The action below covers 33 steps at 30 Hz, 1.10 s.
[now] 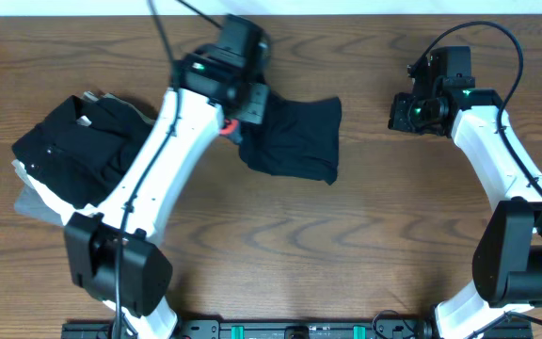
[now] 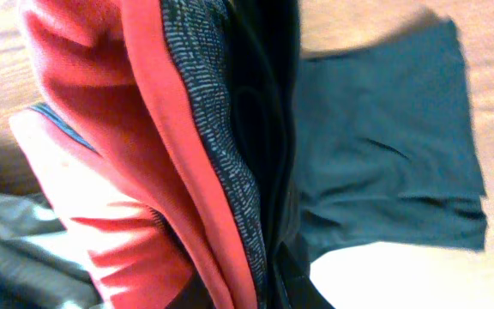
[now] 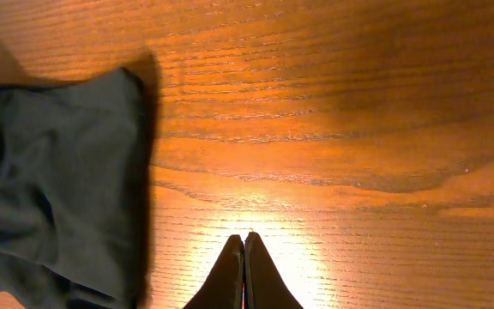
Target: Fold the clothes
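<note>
The dark navy-black leggings (image 1: 294,137) lie folded into a small bundle on the wooden table at centre. My left gripper (image 1: 236,121) is at the bundle's left end, shut on the coral-red waistband (image 2: 135,163) with its heathered grey band (image 2: 208,129); the red fabric covers much of the left half of the left wrist view, and the fingertips show at the bottom. The dark legs (image 2: 384,146) spread to the right there. My right gripper (image 3: 244,245) is shut and empty, over bare wood to the right of the leggings' edge (image 3: 54,180); in the overhead view it (image 1: 405,115) is at the upper right.
A heap of black, white and grey garments (image 1: 73,151) sits at the table's left, beside the left arm. Bare wood table (image 1: 346,245) lies in front of and to the right of the leggings.
</note>
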Each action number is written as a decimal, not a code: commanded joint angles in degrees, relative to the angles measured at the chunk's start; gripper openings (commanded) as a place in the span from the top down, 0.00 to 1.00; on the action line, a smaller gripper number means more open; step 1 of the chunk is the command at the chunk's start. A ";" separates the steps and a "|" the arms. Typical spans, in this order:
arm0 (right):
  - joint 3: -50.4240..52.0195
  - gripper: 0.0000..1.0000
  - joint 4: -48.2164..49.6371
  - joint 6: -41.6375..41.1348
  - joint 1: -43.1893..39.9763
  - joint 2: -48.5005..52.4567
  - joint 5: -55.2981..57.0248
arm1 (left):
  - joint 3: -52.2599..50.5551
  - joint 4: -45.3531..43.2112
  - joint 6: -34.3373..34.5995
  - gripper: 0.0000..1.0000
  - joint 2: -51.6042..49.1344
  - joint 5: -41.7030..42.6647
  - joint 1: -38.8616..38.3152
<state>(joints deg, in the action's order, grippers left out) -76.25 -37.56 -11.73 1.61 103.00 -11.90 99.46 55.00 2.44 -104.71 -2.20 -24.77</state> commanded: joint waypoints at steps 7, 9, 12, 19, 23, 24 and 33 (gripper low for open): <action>0.22 0.99 0.04 -0.70 -0.04 -0.52 0.33 | 0.85 -3.43 -2.19 0.87 -11.23 -3.41 -6.86; 0.22 0.99 0.07 -0.68 -0.04 -0.52 0.35 | 0.85 -4.68 -1.90 0.87 -12.92 -3.43 -8.63; 0.22 0.98 0.09 -0.70 -0.04 -0.52 0.33 | 0.87 -5.22 -1.68 0.87 -13.81 -4.57 -11.15; 0.24 0.98 0.52 -1.57 -0.04 -0.15 0.35 | 3.30 -4.98 -1.53 0.87 -13.64 -7.52 -12.66; 0.24 0.98 0.50 -1.60 -0.04 0.85 0.35 | 6.34 -4.13 -0.87 0.88 -13.62 -7.56 -12.63; 0.24 0.98 0.48 -1.64 -0.04 1.20 0.31 | 7.41 -3.87 -0.87 0.88 -13.60 -7.56 -12.55; 0.26 0.99 6.64 4.98 3.08 10.34 -13.40 | 10.73 -1.27 -0.92 0.88 -13.60 -7.56 -12.48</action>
<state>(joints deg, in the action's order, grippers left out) -76.25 -31.94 -10.15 2.48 109.49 -19.05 109.16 52.95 1.45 -119.48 -8.62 -37.50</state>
